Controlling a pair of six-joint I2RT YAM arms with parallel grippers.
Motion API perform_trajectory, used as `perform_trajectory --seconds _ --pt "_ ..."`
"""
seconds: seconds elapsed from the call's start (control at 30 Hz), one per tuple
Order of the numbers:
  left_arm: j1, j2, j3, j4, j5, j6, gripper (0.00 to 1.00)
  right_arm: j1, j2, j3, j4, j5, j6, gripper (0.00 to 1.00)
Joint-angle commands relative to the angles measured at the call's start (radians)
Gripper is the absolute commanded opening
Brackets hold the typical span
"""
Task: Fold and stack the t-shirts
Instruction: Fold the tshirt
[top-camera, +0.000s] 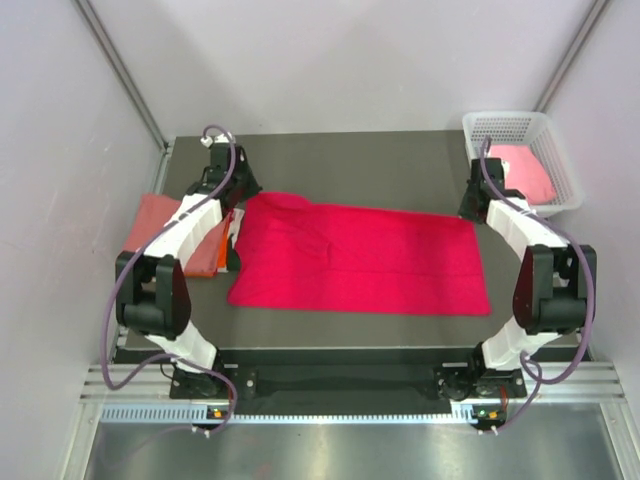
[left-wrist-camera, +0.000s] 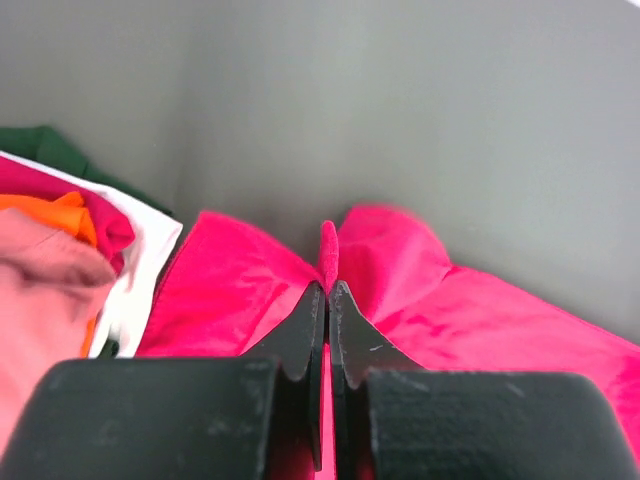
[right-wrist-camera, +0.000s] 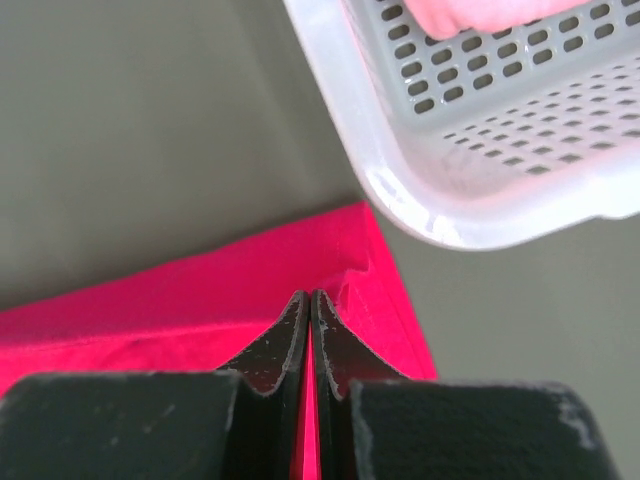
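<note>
Jaws tight on crimson t-shirt (left-wrist-camera: 230, 285) corners

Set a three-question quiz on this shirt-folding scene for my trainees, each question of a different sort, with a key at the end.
1. True or false: the crimson t-shirt lies inside the white basket.
2. What does the left gripper pinch? A) the basket's rim B) a fold of the crimson t-shirt C) nothing
3. Fill the gap: the light pink t-shirt lies in the ____.

Key:
1. False; it lies spread on the table.
2. B
3. basket
</note>
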Motion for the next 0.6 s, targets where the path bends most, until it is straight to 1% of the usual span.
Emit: perform_trajectory --seconds 0.0,0.03,0.2,0.37,0.43,0.57 --pt "-0.009 -0.1 -0.056 0.068 -0.04 0.007 0.0 -0.007 -0.084 -0.028 0.049 -0.012 0.01 0.0" --pt "-0.009 -0.126 -0.071 0.068 -0.041 0.005 0.0 -0.039 -0.092 -0.036 0.049 -0.013 0.01 0.0" --pt "-0.01 -0.222 -0.178 0.094 -0.055 0.012 0.0 -0.047 -0.15 -0.092 0.053 -0.017 0.011 0.0" --pt "-0.012 -0.374 -0.307 0.143 -0.069 0.022 0.0 -0.048 -0.193 -0.134 0.056 -0.02 0.016 0.0" --pt "-0.013 -0.434 -0.333 0.143 -0.072 0.019 0.0 -0.048 -0.204 -0.155 0.059 -0.023 0.019 0.0" --pt "-0.015 -0.506 -0.387 0.13 -0.096 0.018 0.0 -0.05 -0.243 -0.198 0.069 -0.024 0.029 0.0"
